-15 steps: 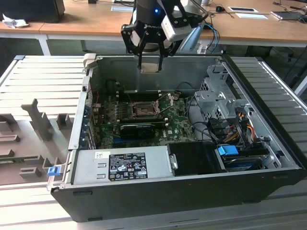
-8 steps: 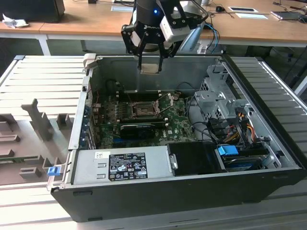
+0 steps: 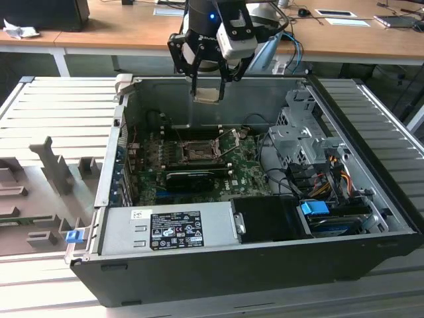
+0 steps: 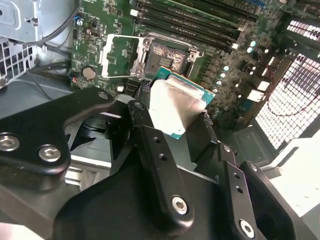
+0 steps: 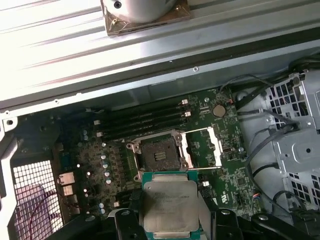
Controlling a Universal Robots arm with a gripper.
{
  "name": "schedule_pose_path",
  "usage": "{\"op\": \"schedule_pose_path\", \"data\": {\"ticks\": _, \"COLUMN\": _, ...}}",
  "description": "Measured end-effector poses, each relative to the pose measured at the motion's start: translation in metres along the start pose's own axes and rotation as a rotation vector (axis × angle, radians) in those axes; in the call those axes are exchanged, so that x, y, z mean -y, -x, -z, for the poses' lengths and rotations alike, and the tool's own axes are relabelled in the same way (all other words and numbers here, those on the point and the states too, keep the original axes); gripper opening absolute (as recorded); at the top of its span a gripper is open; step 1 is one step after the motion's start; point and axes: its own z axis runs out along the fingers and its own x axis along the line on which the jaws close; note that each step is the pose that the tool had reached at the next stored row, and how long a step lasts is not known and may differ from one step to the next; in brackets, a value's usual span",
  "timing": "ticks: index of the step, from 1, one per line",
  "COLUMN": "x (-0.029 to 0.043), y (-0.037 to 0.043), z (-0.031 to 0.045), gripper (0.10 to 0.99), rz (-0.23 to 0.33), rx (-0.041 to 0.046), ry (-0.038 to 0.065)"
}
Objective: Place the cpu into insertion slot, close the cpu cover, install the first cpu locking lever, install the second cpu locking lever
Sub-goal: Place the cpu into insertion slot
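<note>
My gripper (image 3: 207,85) hangs above the open computer case, shut on the cpu (image 3: 207,95), a flat square chip with a pale silver top and green edge. The same chip shows between the black fingers in both wrist views (image 4: 173,107) (image 5: 170,207). Below it on the green motherboard (image 3: 248,173) lies the bare insertion slot (image 3: 197,152) (image 5: 159,155) (image 4: 167,56). The cpu cover (image 5: 206,147) (image 4: 118,55), a thin metal frame with a square window, is swung open beside the slot. A thin locking lever (image 3: 228,138) stands raised near the socket.
The black case (image 3: 218,262) holds a power supply (image 3: 173,228) at the front, a metal drive cage (image 3: 301,136) and bundled cables (image 3: 328,179) at the exterior view's right. Memory sticks (image 5: 142,122) run beside the socket. A grey ribbed surface (image 3: 59,119) and a wooden desk (image 3: 99,26) surround the case.
</note>
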Motion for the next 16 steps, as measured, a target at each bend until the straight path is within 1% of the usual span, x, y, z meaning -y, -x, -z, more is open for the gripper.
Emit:
{"op": "schedule_pose_path", "data": {"ticks": 10, "x": 0.0000, "y": 0.0000, "z": -0.0005, "gripper": 0.529, "rz": -0.044, "rx": 0.0033, "ry": 0.000}}
{"op": "schedule_pose_path", "data": {"ticks": 16, "x": 0.0000, "y": 0.0000, "z": -0.0006, "gripper": 0.529, "rz": -0.101, "rx": 0.0079, "ry": 0.000}}
